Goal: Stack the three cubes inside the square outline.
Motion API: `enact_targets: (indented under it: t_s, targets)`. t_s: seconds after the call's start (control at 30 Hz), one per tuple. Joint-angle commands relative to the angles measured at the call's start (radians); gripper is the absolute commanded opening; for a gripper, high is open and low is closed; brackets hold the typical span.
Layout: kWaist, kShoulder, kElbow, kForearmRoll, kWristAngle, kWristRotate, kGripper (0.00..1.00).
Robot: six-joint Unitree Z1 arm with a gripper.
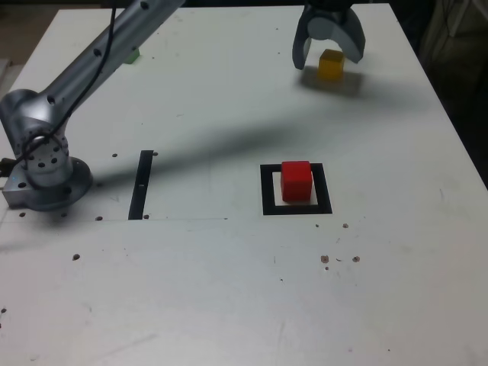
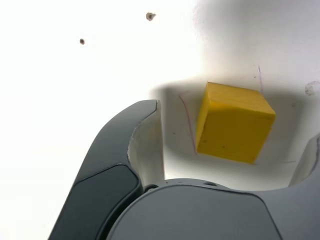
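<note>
White table point(image 1: 229, 305), pocked with small dark holes point(image 1: 325, 259).

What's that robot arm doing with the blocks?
It's stacking cubes. The red cube already sits inside the square outline. The open gripper is around the yellow cube at the far side of the table, not squeezing it yet. The green cube waits behind the arm.

The exterior view was dim and soft, the arm's long shadow point(image 1: 229, 145) stretching in front of the pincer point(image 1: 329, 53). The wrist view glared white beyond the pincer point(image 2: 235, 150), shadow pooling between its jaws.
</note>
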Motion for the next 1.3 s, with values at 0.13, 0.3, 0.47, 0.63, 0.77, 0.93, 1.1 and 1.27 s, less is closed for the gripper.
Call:
enact_targets:
  t_s: [0.13,0.3,0.47,0.63,0.77,0.93,1.1,1.27]
  targets:
    - [-0.004,0.015,-0.017,-0.012,0.013,0.104,0.99]
    - [-0.012,0.026,-0.03,-0.013,0.008,0.125,0.99]
    - [-0.017,0.035,-0.038,-0.013,0.01,0.125,0.98]
    - [-0.022,0.049,-0.048,-0.01,0.014,0.12,0.95]
    - [-0.025,0.058,-0.056,-0.006,0.023,0.112,0.86]
    - [-0.029,0.059,-0.062,-0.008,0.042,0.1,0.57]
    - [-0.033,0.059,-0.067,-0.013,0.048,0.098,0.39]
    - [-0.035,0.06,-0.069,-0.011,0.048,0.098,0.39]
